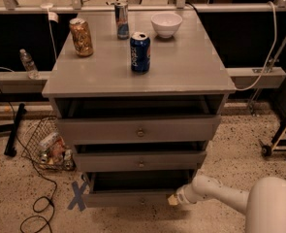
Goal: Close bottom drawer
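Observation:
The grey cabinet [137, 76] has three drawers, all pulled out somewhat. The bottom drawer [130, 198] is the lowest; its flat grey front with a small knob stands out from the cabinet, with the dark box interior showing above it. My gripper [174, 200] is at the right end of that drawer front, at the tip of my white arm [215, 193], which reaches in from the lower right. It appears to touch the front's right edge. The middle drawer [140, 161] and top drawer [138, 129] sit above it.
On the cabinet top stand a blue Pepsi can [140, 52], a brown can [81, 37], a slim can [121, 19] and a white bowl [166, 24]. A wire basket with trash [48, 144], cables and blue tape marks [78, 195] lie on the floor at left.

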Robot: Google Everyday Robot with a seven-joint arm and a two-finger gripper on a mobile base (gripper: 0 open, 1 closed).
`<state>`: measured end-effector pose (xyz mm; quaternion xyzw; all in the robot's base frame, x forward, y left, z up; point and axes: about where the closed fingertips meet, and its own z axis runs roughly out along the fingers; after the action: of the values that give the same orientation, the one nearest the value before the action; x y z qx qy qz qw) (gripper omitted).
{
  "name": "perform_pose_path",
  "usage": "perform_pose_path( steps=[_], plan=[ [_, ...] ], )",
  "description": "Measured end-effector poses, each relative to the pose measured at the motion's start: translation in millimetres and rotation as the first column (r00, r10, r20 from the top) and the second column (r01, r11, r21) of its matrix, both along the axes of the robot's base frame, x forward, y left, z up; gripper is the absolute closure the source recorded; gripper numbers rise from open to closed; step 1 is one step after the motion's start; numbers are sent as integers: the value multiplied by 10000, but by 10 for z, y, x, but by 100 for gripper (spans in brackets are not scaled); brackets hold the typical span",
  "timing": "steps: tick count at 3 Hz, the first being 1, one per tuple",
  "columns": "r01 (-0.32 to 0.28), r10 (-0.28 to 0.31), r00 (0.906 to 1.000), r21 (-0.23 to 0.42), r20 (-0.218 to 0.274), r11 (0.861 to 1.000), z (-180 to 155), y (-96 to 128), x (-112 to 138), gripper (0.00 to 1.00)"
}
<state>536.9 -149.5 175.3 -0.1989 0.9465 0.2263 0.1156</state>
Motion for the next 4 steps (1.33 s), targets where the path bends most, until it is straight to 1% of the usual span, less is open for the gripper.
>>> perform_pose_path(
  steps=[1,2,3,4],
  plan=[
    [-412,384,9923,220,1182,9989,97,62,217,100],
    [-1010,969,9742,99,2040,9948,73,148,400,100],
    [-1699,1730,9433,-358,2832,9848,0,309,596,100],
    [-2049,2207,9199,-824,3241,9753,-39,446,736,100]
  ],
)
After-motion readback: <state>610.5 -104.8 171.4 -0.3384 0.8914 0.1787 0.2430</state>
